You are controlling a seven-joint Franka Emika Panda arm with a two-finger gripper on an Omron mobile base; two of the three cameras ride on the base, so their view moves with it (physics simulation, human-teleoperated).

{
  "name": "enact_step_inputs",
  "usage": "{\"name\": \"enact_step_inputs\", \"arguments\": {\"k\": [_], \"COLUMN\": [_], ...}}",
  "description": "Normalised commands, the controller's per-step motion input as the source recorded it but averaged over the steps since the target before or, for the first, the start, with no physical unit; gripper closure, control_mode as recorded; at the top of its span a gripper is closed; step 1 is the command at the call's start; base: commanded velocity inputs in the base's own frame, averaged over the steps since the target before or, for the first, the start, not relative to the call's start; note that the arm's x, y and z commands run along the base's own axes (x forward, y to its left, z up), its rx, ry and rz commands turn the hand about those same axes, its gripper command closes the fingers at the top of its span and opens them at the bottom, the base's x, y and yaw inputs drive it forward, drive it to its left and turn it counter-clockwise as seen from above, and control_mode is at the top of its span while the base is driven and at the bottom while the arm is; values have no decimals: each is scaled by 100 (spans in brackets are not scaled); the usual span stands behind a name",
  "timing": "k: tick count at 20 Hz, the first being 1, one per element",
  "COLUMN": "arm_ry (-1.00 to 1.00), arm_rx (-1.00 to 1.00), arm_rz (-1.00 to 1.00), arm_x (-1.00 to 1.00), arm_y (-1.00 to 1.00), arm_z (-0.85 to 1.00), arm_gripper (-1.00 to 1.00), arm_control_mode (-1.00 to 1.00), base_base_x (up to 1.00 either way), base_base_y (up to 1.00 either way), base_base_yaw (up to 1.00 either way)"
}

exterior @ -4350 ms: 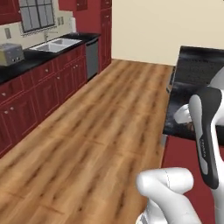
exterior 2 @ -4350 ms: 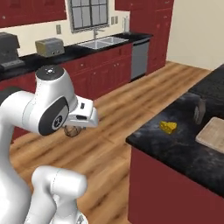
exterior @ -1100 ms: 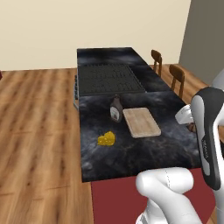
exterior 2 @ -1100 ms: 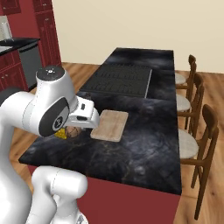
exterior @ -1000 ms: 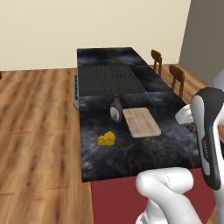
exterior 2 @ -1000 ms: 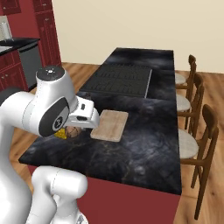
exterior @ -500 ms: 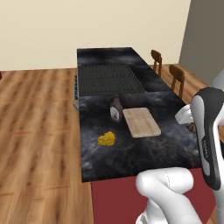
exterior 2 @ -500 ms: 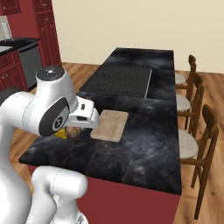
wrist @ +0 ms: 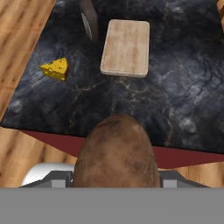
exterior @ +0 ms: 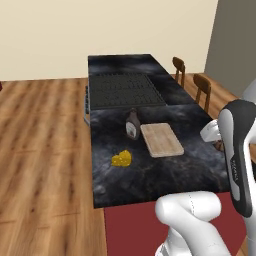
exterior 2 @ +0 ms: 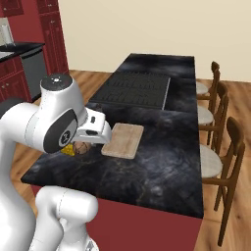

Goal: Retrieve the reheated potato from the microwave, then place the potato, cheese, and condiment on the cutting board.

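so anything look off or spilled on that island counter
Nothing stands out. The board lies flat and bare, the bottle stands upright just beside it, the cheese sits apart nearer the counter edge, with no spills. The gripper holds the potato back from the counter.

A dark marbled counter point(exterior: 165, 170) with red sides stands on a wood plank floor point(exterior: 45, 150). A ridged black cooktop point(exterior: 125, 90) is set into it. Wooden chairs point(exterior 2: 220, 147) line one side; beige wall point(exterior: 100, 30) behind.
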Motion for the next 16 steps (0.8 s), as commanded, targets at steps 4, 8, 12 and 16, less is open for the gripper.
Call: {"name": "enact_step_inputs", "arguments": {"k": [4,8,12,16], "arm_ry": [0,0,4,20], "arm_rx": [0,0,-1,-7], "arm_rz": [0,0,0,0], "arm_x": [0,0,12,56], "arm_y": [0,0,1,1], "arm_z": [0,0,0,-14], "arm_gripper": [100,100,100,100], "arm_control_mode": [-100,-100,-100,-100], "base_base_x": [0,0,0,0], "base_base_y": [0,0,0,0], "base_base_yaw": [0,0,0,0]}}
